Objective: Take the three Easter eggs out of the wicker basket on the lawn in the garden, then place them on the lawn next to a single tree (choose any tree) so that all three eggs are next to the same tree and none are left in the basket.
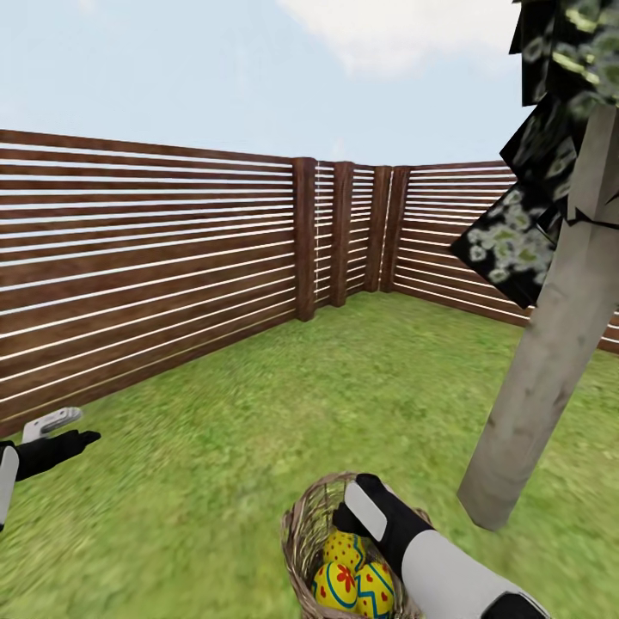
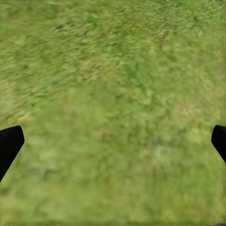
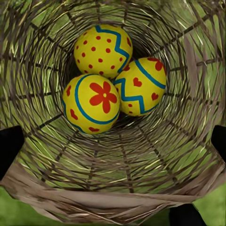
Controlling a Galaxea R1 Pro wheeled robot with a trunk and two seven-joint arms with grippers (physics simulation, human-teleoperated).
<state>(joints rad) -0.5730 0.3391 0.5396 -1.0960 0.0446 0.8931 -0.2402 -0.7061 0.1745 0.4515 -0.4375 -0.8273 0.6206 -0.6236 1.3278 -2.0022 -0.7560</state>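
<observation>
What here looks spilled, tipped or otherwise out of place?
Nothing stands out. The basket stands upright on the lawn beside the tree, with all three eggs still inside, whole and nestled together. The right gripper hangs open over them; the left gripper is open above bare grass.

Right arm point(image 1: 447, 567): white cylindrical forearm shell, black wrist housing, black band at the near end. Right gripper point(image 1: 365, 507): black body with one white rounded pad panel. Left gripper point(image 1: 60, 434): black fingers, pale grey-white wrist housing. Left arm point(image 1: 7, 473): white shell. Wrist views: matte black fingertips point(image 2: 9, 143).
</observation>
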